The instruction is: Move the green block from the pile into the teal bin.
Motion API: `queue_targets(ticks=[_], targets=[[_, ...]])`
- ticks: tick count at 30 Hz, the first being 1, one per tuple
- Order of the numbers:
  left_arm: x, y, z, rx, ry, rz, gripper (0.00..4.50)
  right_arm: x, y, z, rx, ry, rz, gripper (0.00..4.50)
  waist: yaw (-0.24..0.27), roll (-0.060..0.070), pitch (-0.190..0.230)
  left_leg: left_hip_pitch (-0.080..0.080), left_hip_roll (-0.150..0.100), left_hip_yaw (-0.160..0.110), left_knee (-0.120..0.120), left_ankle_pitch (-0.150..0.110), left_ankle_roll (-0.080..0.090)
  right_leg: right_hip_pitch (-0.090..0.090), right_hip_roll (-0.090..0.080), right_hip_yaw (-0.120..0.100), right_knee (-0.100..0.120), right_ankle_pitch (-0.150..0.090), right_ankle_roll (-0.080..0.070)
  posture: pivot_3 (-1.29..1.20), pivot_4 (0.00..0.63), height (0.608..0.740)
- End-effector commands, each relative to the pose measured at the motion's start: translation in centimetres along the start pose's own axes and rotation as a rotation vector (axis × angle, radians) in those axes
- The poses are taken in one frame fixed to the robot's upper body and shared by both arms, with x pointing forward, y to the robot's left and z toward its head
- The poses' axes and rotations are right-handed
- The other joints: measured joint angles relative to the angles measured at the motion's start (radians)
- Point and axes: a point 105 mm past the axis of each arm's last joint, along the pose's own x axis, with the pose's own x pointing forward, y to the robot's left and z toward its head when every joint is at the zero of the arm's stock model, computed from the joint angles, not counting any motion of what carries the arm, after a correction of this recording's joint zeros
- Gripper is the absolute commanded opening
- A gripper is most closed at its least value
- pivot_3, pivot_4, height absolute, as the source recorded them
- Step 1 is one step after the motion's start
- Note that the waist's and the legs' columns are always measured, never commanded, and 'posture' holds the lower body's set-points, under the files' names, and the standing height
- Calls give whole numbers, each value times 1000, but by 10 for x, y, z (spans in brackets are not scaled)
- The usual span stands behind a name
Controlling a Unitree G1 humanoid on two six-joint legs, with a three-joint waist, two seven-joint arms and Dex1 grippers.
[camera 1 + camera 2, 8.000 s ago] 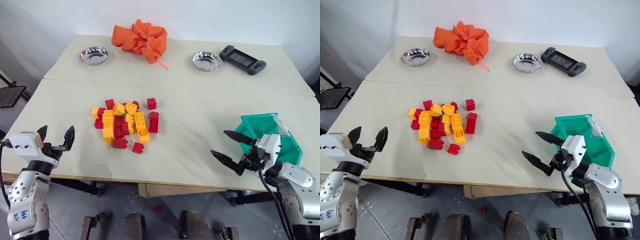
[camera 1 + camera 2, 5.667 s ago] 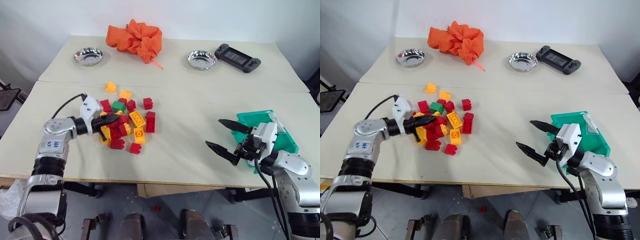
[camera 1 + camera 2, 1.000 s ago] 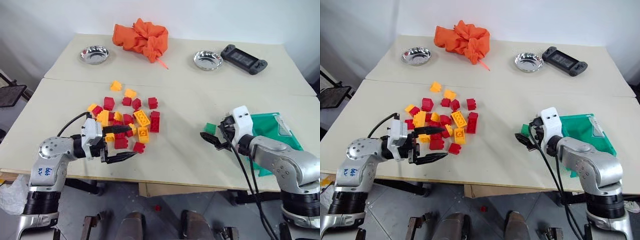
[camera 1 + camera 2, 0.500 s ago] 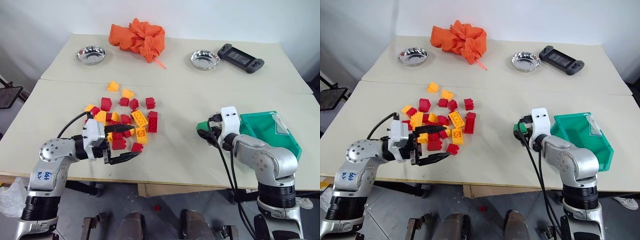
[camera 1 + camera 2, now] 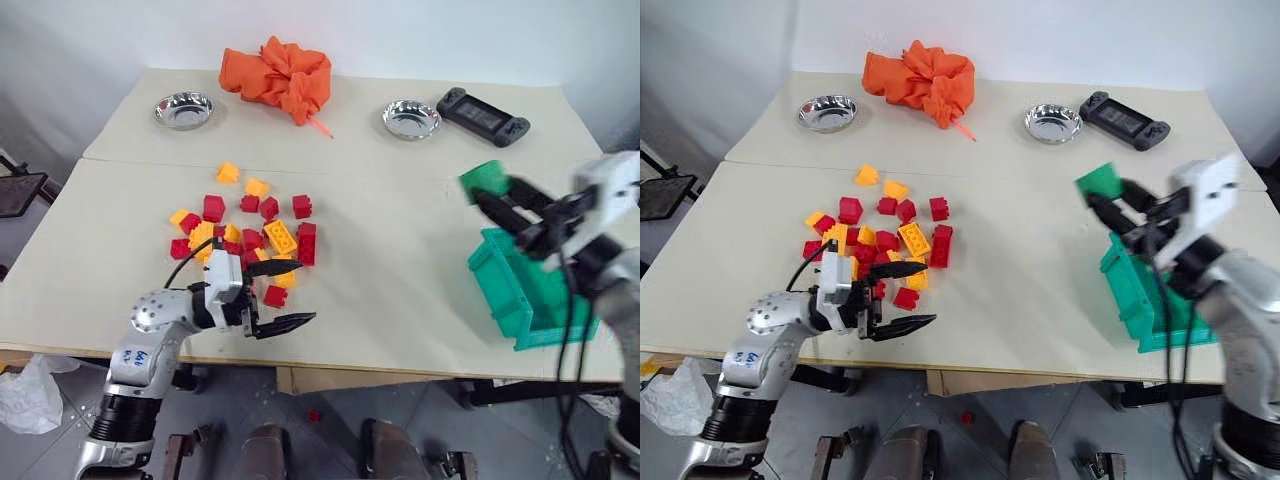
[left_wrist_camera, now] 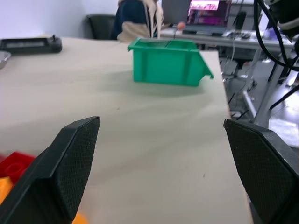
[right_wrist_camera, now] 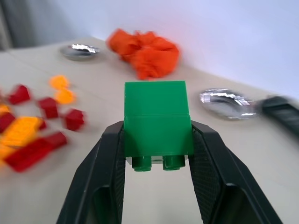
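Observation:
The green block (image 5: 487,178) hangs in the air, pinched between the black fingers of my right gripper (image 5: 488,193), which is shut on it. In the right wrist view the green block (image 7: 156,122) shows studs down. It sits up and to the left of the teal bin (image 5: 520,292), which stands at the table's right front corner. The pile (image 5: 245,235) of red and yellow-orange bricks lies left of centre. My left gripper (image 5: 284,296) stands open just in front of the pile, pointing right, nothing between its fingers. The left wrist view looks across bare table to the teal bin (image 6: 168,63).
An orange cloth (image 5: 280,75) lies at the back. Two steel bowls (image 5: 184,110) (image 5: 411,120) and a black game controller (image 5: 485,117) also sit along the far side. A seam crosses the table behind the pile. The front edge runs close to my left gripper.
My right gripper closed on the green block on the table, then rose and swung right with it toward the bin. My left gripper slid right along the front edge, still open.

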Motion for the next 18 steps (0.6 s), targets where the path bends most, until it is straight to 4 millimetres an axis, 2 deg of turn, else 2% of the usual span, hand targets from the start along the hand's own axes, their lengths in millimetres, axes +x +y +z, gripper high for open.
queue_targets(ticks=[1, 4, 9, 12, 15, 18], targets=[[8, 2, 4, 36, -18, -22, 4500, -26, -15, -3, -105, 82, -9, 1482, 2, 0, 0, 0, 0, 0, 0, 0, 0, 0, 0, 0, 0, 0, 0, 0, 150, 740], [15, 2, 1, 44, -25, -43, 4500, -47, -37, -18, -52, 128, -87, 1482, 1, 0, 0, 0, 0, 1, 1, 0, 0, 1, 0, 0, 0, 0, 0, 0, 150, 740], [21, 1, -1, 62, -35, -47, 4500, -62, -50, -46, -3, 209, -154, 1482, -3, 1, -1, 2, 0, 2, 1, 0, 0, 1, 0, 1, 0, 0, 0, 0, 150, 740], [19, 2, 1, 72, -39, -36, 4500, -69, -50, -58, 51, 250, -146, 1482, 1, 1, -1, 2, 0, 2, 1, 0, 0, 1, 0, 1, 0, 0, 0, 0, 150, 740], [16, 4, 2, 83, -37, -15, 4500, -71, -47, -62, 58, 263, -124, 2561, 1, 1, -1, 2, 0, 2, 1, 0, 0, 1, 0, 1, 0, 0, 1, 0, 150, 740], [13, 7, 3, 93, -31, 10, 4500, -68, -48, -54, 22, 226, -103, 3590, 1, 1, -1, 2, 0, 2, 1, 0, 0, 1, 0, 1, 0, 0, 1, 0, 150, 740]])
